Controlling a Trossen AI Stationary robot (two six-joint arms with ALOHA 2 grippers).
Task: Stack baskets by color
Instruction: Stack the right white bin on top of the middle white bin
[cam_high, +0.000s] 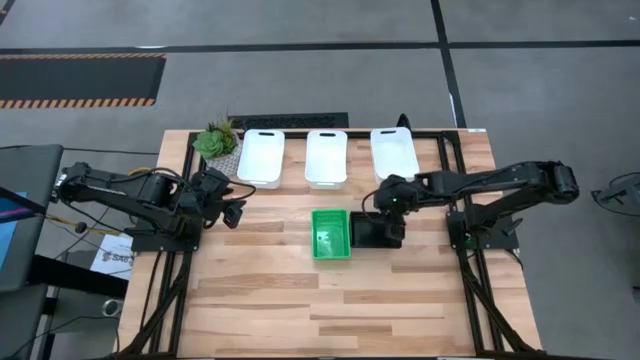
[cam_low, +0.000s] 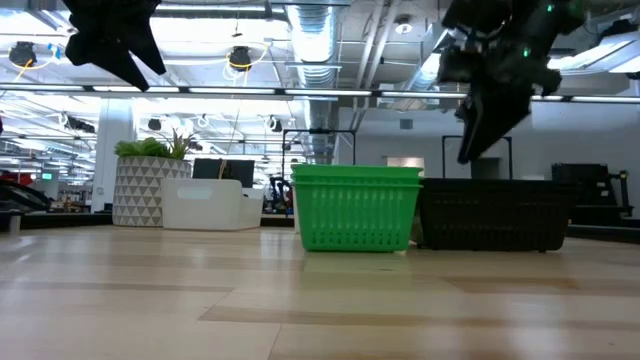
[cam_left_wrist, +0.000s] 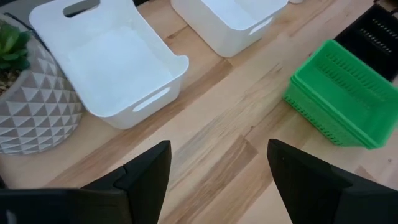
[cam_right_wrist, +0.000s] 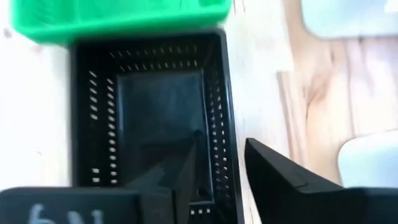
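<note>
Green baskets (cam_high: 332, 234) sit nested in one stack at the table's middle, with a black basket (cam_high: 378, 233) standing against their right side. Three white baskets (cam_high: 262, 157) (cam_high: 326, 157) (cam_high: 394, 153) stand singly in a row along the far edge. My right gripper (cam_right_wrist: 219, 149) hangs open just above the black basket's far long wall (cam_right_wrist: 227, 93), one finger over the inside and one over the outside; the low view shows the gripper (cam_low: 472, 150) clear of the rim. My left gripper (cam_left_wrist: 217, 155) waits open above the table's left part (cam_high: 232, 212).
A small potted plant (cam_high: 215, 140) stands at the far left corner beside the left white basket. The near half of the wooden table (cam_high: 330, 310) is bare board. Black frame rails (cam_high: 470, 290) run along the table's sides.
</note>
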